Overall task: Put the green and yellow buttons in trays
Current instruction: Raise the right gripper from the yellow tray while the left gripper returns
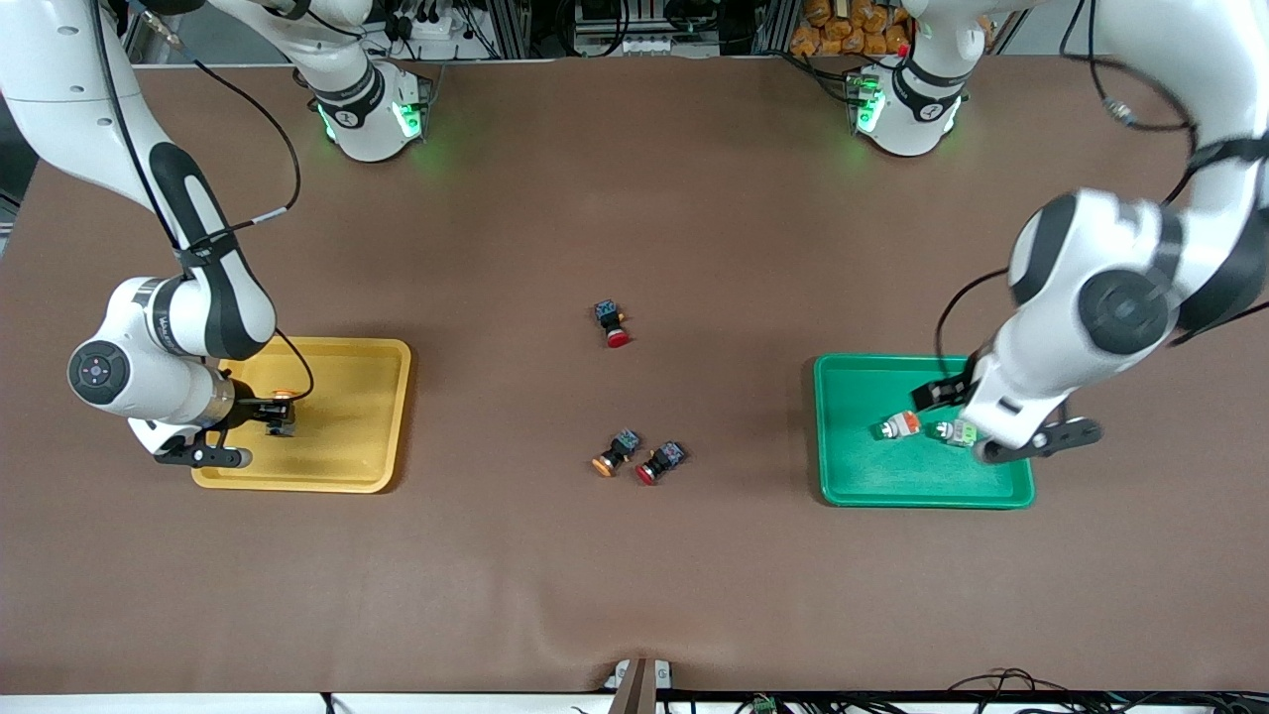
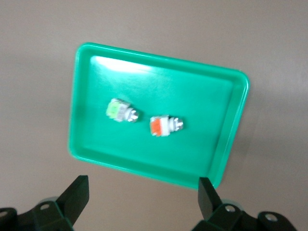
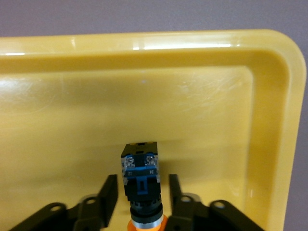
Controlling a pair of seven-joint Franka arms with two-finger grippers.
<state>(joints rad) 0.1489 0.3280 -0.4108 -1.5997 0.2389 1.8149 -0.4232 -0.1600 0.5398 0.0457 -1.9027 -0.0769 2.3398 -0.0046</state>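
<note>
The yellow tray [image 1: 392,416] lies toward the right arm's end of the table. My right gripper [image 1: 278,409] is low in it, open, with a finger on each side of a dark-bodied button with an orange-yellow cap [image 3: 141,175], a gap showing on both sides [image 3: 142,182]. The green tray [image 1: 892,491] lies toward the left arm's end and holds two silvery-white buttons, one with an orange block [image 1: 900,425] and one with a light-green block [image 1: 955,431]. My left gripper [image 1: 937,395] is open and empty above this tray [image 2: 143,185]. A second orange-yellow capped button [image 1: 615,453] lies mid-table.
Two dark-bodied buttons with red caps lie mid-table: one [image 1: 660,462] right beside the orange-yellow capped one, the other [image 1: 612,324] farther from the front camera. Brown table surface lies between the two trays.
</note>
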